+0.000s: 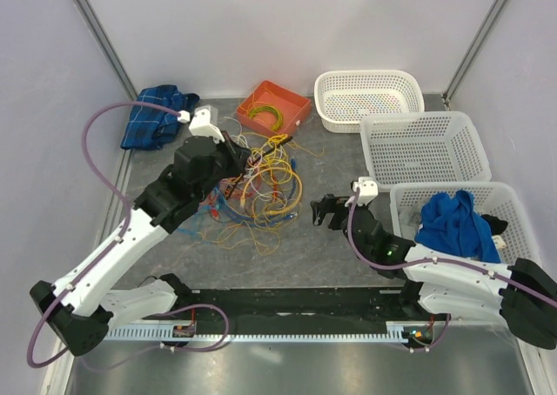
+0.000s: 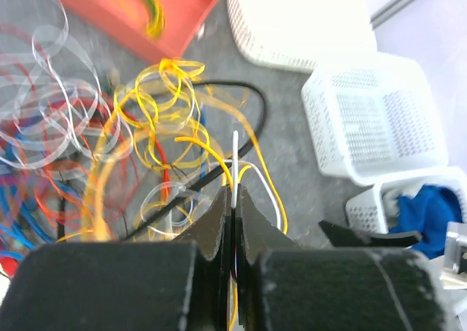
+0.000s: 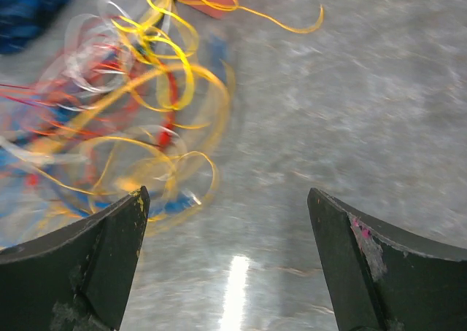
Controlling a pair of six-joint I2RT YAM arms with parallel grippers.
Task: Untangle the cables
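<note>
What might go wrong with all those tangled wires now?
1. The left gripper is shut on a thin white wire that runs into the tangle. Pulling it may tighten knots instead of freeing it.
2. The right gripper is open and holds nothing down, so the whole pile could be dragged along.

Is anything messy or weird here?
Yes. The cables are one jumbled heap on the table, coloured loops crossing everywhere. The left gripper pinches a white cable from it.
</note>
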